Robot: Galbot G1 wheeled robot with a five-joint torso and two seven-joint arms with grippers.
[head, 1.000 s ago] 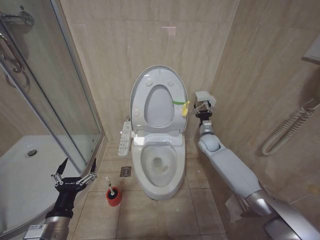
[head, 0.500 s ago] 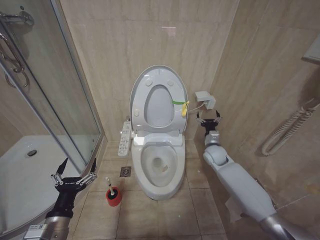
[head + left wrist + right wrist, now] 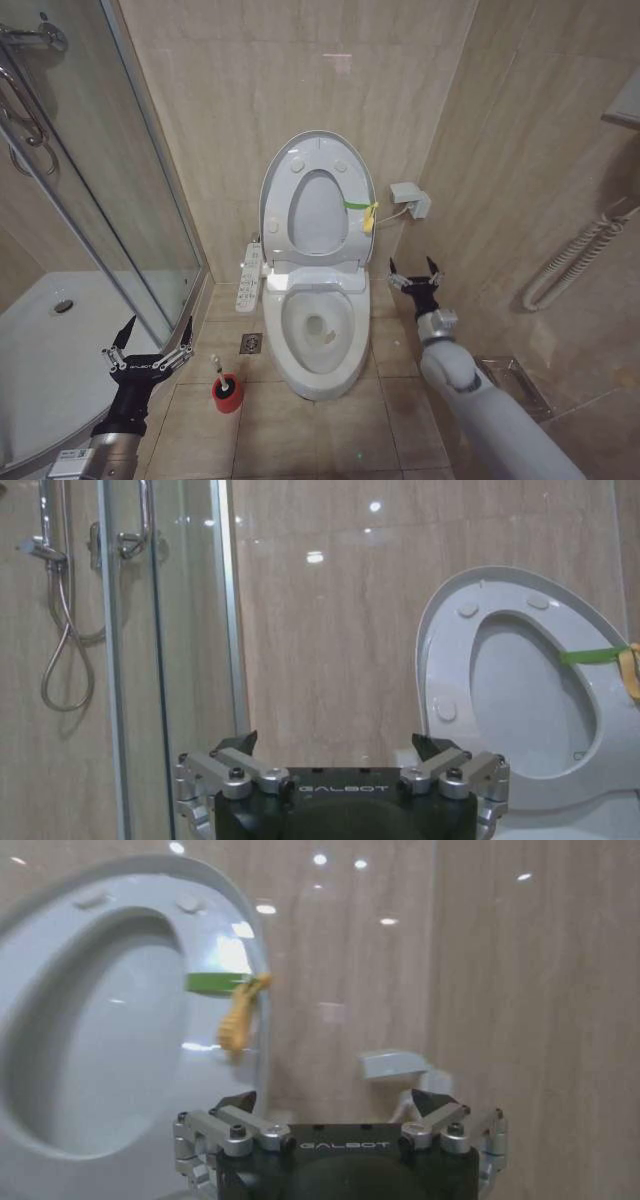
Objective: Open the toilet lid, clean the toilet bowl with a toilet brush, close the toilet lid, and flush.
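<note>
The toilet lid (image 3: pixel 310 148) stands raised against the back wall, a yellow-green tag (image 3: pixel 366 212) on its right edge. Below it the toilet bowl (image 3: pixel 318 372) is uncovered, with a button panel (image 3: pixel 248 276) on its left side. The toilet brush (image 3: pixel 224 381) stands in its red holder (image 3: pixel 229 399) on the floor left of the bowl. My left gripper (image 3: pixel 150 345) hangs open just left of the holder, holding nothing. My right gripper (image 3: pixel 414 276) is open in the air right of the bowl. The right wrist view has the lid (image 3: pixel 120 885) and the tag (image 3: pixel 240 1012) beyond my right gripper (image 3: pixel 335 1104).
A glass shower enclosure (image 3: pixel 140 190) and a white shower tray (image 3: pixel 50 350) take up the left. A floor drain (image 3: pixel 251 344) lies beside the bowl. A white wall box (image 3: pixel 410 199) sits right of the lid. A coiled white hose (image 3: pixel 570 265) hangs on the right wall.
My right arm has pulled back and down from the wall box beside the lid's tag to beside the bowl. My left gripper, lid and brush have not moved.
</note>
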